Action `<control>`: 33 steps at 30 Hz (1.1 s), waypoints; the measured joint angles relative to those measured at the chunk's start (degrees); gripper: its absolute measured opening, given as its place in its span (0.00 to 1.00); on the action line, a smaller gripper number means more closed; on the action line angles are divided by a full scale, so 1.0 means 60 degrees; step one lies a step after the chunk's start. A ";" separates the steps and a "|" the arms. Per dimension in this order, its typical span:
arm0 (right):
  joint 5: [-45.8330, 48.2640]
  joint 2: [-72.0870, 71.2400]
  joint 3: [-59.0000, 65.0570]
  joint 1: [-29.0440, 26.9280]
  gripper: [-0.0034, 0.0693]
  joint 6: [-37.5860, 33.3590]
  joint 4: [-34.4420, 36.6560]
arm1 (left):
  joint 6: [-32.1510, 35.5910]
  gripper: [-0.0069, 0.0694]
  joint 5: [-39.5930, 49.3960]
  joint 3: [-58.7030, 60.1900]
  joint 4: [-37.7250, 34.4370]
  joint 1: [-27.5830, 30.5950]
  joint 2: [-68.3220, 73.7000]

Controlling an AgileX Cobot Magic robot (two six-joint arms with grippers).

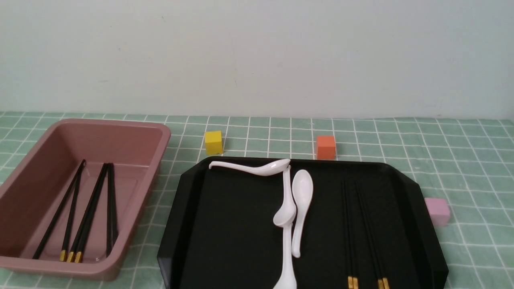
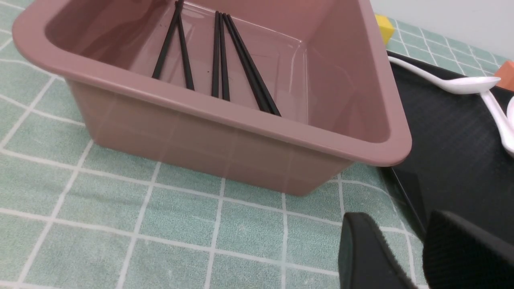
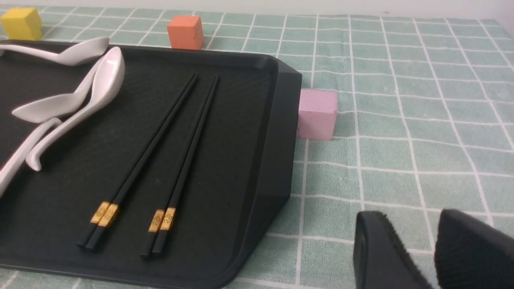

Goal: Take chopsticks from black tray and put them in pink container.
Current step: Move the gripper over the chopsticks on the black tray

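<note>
The black tray (image 1: pixel 225 241) holds several black chopsticks (image 1: pixel 348 224) with gold bands, lying side by side on its right half (image 3: pixel 160 140). More chopsticks (image 1: pixel 82 208) lie inside the pink container (image 1: pixel 36 180) to the tray's left (image 2: pixel 221 52). Neither gripper shows in the front view. In the left wrist view my left gripper (image 2: pixel 401 226) hangs open over the cloth by the container's near corner (image 2: pixel 373 152), empty. In the right wrist view my right gripper (image 3: pixel 411 222) stands open and empty over the cloth, off the tray's right edge (image 3: pixel 281 120).
Several white spoons (image 1: pixel 301 192) lie in the tray's middle. A yellow cube (image 1: pixel 213 142) and an orange cube (image 1: pixel 325 147) sit behind the tray. A pale pink cube (image 1: pixel 437 210) touches its right rim. A green checked cloth (image 1: pixel 461 160) covers the table.
</note>
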 joint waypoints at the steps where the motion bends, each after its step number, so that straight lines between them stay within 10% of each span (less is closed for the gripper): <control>1: -0.0027 0.0000 0.0000 0.0000 0.38 0.0208 0.0279 | 0.0000 0.40 0.0000 0.0000 0.0000 0.0000 0.0000; 14: -0.0847 0.0000 0.0053 0.0000 0.38 0.3789 0.5470 | -0.0008 0.40 0.0000 0.0000 0.0000 0.0000 0.0000; 25: -0.1802 0.0582 -0.1801 0.0000 0.16 0.2398 0.4831 | -0.0008 0.40 0.0000 0.0000 0.0000 0.0000 0.0000; 33: 0.1913 0.5581 -0.5207 0.0000 0.05 0.0854 0.3178 | -0.0008 0.40 0.0000 0.0000 0.0000 0.0000 0.0000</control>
